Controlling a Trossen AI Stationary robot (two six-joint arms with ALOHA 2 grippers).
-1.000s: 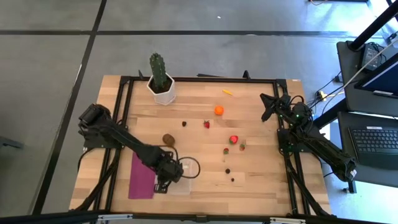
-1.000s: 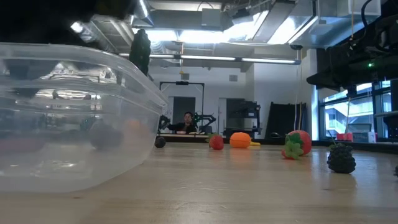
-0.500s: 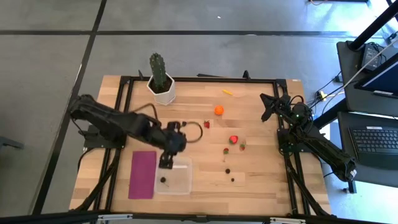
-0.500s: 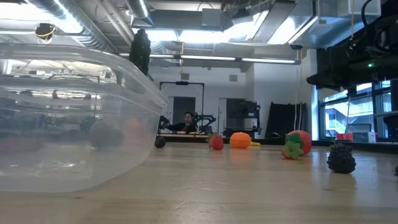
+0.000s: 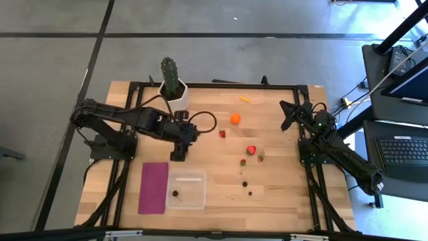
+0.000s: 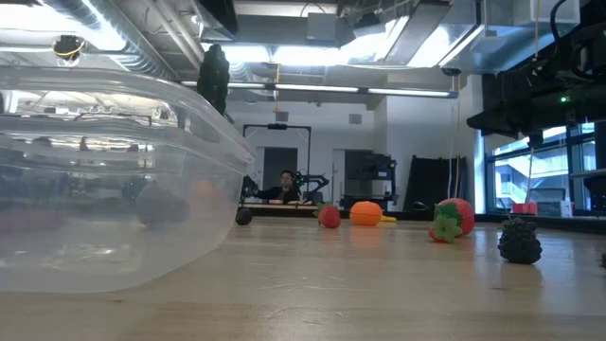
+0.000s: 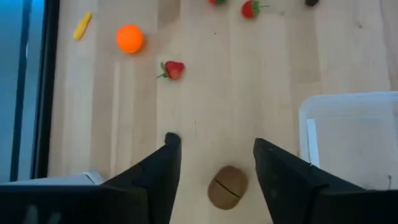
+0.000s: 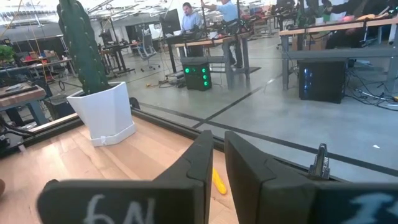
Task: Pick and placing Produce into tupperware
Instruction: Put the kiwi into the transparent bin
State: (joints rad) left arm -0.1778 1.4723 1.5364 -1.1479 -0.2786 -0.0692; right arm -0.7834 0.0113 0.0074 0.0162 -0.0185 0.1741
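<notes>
High view: Left arm reaches from its base at the table's left edge across toward the middle, elbow bent, left gripper (image 5: pixel 178 154) pointing down just beyond the far edge of the tub (image 5: pixel 198 175). Right arm waits folded along the right edge, right gripper (image 5: pixel 289 116) aimed at the far side. Tub sits at the near edge with one dark berry (image 5: pixel 175 193) inside, just beside the magenta mat (image 5: pixel 153 187). Loose on the wood toward the right: orange (image 5: pixel 235 118), a yellow piece (image 5: pixel 246 100) with its long axis slanted, and strawberries (image 5: pixel 251 150).

Low view: Shows the tub's clear wall large at the left. Orange, strawberries and a blackberry (image 6: pixel 519 241) stand farther off across the board. Right gripper shows dark at the upper right, part of the left gripper at the top edge.

Left wrist view: Looks straight down, fingers (image 7: pixel 158 180) spread wide and holding nothing. Kiwi (image 7: pixel 227 186) lies on the wood between them, closer to one finger, touching neither. Oval, long axis roughly in line with the fingers, with a dark crease across it. Tub corner just beside the finger nearer the kiwi. Orange, yellow piece and a strawberry lie farther ahead.

Right wrist view: Held level and low, looking over the far edge into the room. Fingers (image 8: pixel 202 168) drawn together to a thin slit, nothing between them. Cactus (image 8: pixel 78 46) stands upright in its white pot (image 8: pixel 109 112). Yellow piece on the wood just past the fingertips.
</notes>
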